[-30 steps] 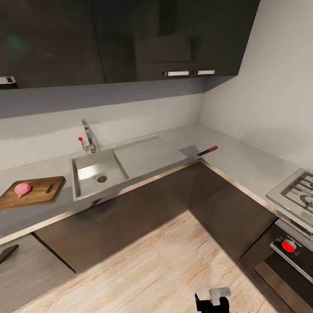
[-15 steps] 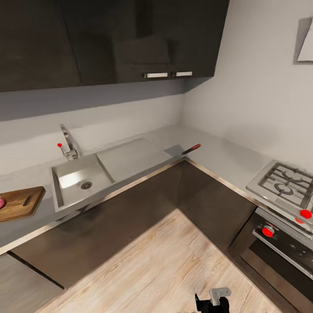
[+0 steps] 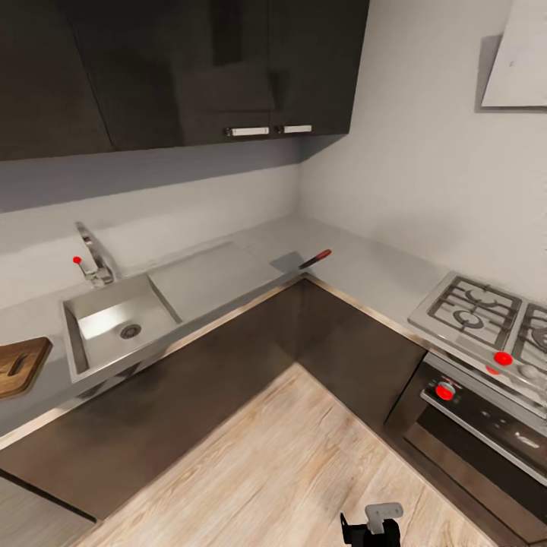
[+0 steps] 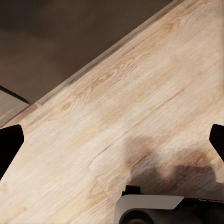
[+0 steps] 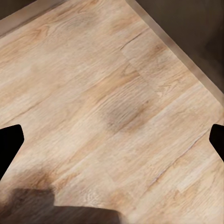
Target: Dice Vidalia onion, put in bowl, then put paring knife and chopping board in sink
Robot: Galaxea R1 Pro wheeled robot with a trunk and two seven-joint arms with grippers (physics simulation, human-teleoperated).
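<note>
The paring knife [image 3: 315, 258], red-handled, lies on the grey countertop [image 3: 365, 266] in the corner, just right of the sink's drainboard. The sink [image 3: 121, 327] with its chrome tap [image 3: 93, 262] sits at the left, its basin bare around the drain. One end of the brown chopping board [image 3: 19, 365] shows at the left edge. The Vidalia onion and the bowl are out of view. My left gripper [image 4: 113, 143] and right gripper [image 5: 112, 142] both hang open over the wooden floor, fingertips wide apart with nothing between them.
A gas hob [image 3: 486, 311] and an oven [image 3: 471, 418] with red knobs stand at the right. Dark base cabinets [image 3: 228, 372] run under the L-shaped worktop and dark wall cabinets [image 3: 190, 68] above. A part of my own body [image 3: 372, 524] pokes in at the bottom.
The head camera has turned to the right: sink and knife slid left in the picture, the board with the pink onion left at the left edge, and the hob came in.
</note>
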